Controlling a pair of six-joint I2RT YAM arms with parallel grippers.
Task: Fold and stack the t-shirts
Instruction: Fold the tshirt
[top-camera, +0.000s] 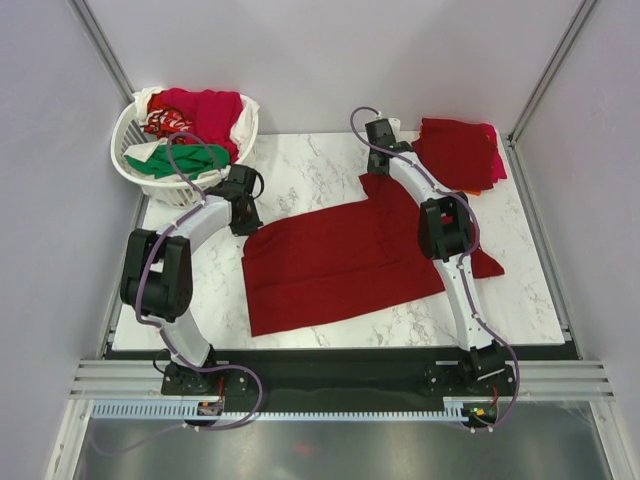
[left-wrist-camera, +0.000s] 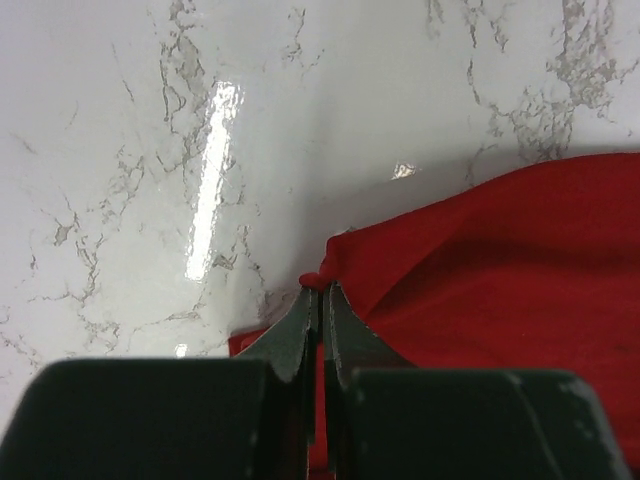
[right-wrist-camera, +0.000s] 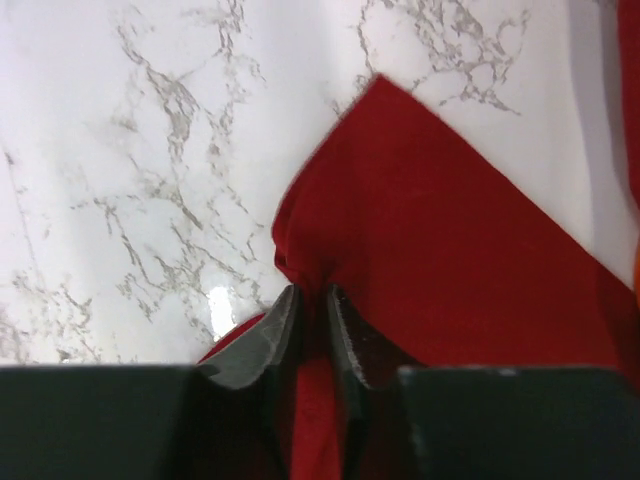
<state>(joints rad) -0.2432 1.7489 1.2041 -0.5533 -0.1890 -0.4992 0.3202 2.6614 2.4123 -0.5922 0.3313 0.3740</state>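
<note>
Left end effector (left-wrist-camera: 320, 300) clamps an edge of the dark red t-shirt (top-camera: 330, 262); right end effector (right-wrist-camera: 312, 300) grips a bunched fold of it on the worktop (top-camera: 300, 165).

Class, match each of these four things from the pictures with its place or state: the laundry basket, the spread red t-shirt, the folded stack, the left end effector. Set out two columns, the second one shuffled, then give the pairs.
Column one
1. laundry basket
2. spread red t-shirt
3. folded stack
4. left end effector

Column two
A. far right corner of the table
B. shut on a corner of red cloth
C. far left corner
D. flat across the middle

Pairs: 1-C, 2-D, 3-A, 4-B
</note>
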